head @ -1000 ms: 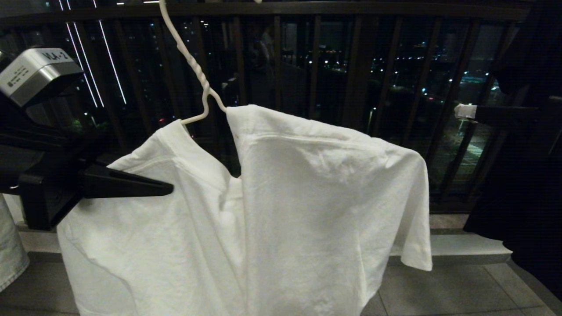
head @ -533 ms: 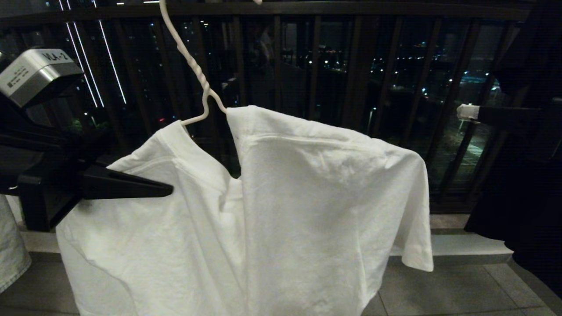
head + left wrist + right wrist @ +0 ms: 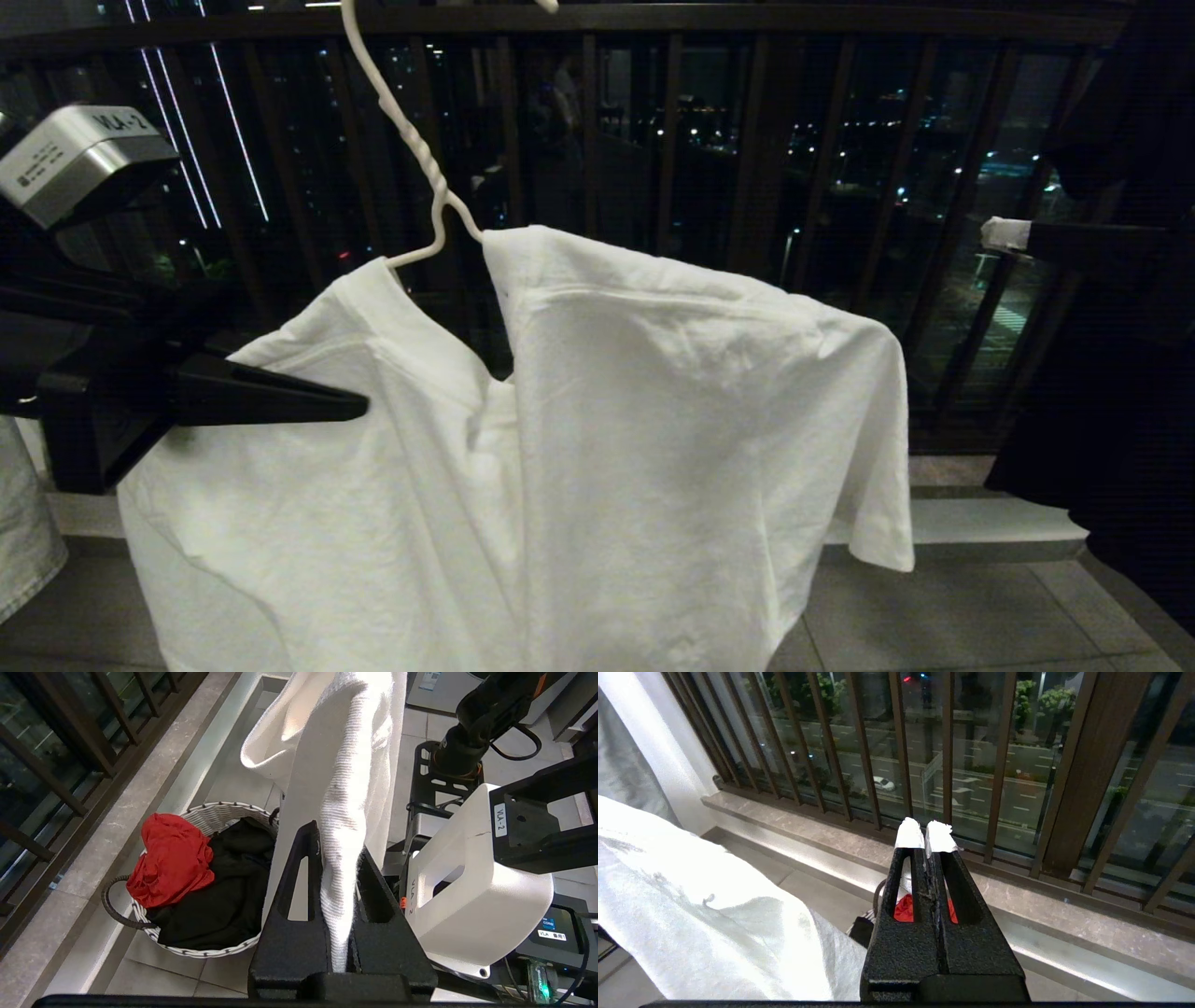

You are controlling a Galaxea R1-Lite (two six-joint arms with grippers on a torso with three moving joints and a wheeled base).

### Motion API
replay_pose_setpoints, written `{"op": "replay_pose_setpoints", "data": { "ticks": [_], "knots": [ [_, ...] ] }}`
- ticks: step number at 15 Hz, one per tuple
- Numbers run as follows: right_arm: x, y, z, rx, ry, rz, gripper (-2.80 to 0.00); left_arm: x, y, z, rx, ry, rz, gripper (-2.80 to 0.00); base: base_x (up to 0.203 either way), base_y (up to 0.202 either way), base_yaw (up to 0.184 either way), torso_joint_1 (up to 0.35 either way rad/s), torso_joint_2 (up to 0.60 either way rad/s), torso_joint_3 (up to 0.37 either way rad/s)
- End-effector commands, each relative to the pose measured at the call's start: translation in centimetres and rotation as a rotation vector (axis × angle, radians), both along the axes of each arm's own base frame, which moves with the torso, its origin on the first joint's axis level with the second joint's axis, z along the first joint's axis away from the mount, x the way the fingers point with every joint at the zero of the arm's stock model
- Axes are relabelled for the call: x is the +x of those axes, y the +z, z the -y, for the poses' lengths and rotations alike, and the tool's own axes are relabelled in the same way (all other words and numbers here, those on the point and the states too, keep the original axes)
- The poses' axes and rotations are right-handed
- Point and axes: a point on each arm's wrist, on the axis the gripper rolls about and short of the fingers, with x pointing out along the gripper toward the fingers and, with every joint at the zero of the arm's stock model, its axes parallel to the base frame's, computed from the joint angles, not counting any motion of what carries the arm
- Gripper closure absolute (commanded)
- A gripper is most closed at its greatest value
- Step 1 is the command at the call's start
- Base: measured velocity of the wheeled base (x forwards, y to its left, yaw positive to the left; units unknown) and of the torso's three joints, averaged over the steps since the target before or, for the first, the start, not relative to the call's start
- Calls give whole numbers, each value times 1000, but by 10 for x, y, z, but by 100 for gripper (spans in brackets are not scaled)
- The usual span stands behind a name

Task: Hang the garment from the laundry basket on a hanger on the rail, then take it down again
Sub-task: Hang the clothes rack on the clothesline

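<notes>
Item: white T-shirt (image 3: 653,420), draped on the white wire hanger (image 3: 411,140) before the dark balustrade (image 3: 709,121). My left gripper (image 3: 350,404) pinched its left shoulder fabric. My right gripper (image 3: 924,833), fingers pressed together and empty, hovered well apart. Laundry basket (image 3: 219,812) stood on floor tiles below.

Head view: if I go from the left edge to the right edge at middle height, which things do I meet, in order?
Left gripper, shut on the shirt's shoulder → hanger → white T-shirt → right gripper, shut and empty, before the balustrade → black garment.
</notes>
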Motion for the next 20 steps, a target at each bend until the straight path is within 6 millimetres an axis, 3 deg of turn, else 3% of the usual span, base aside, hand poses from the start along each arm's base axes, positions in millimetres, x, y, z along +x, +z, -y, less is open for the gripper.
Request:
{"op": "replay_pose_setpoints", "data": {
  "ticks": [1,9,20],
  "knots": [
    [0,0,0,1,1,1,0,0,0,0,-4,-7,2,0,0,0,0,0,0,0],
    [-6,1,2,-11,0,26,0,-5,0,0,-3,-8,3,0,0,0,0,3,-25,-28],
    [-8,0,3,-40,1,40,0,-10,3,0,-3,-7,25,0,0,0,0,95,-422,-329]
  ]
}}
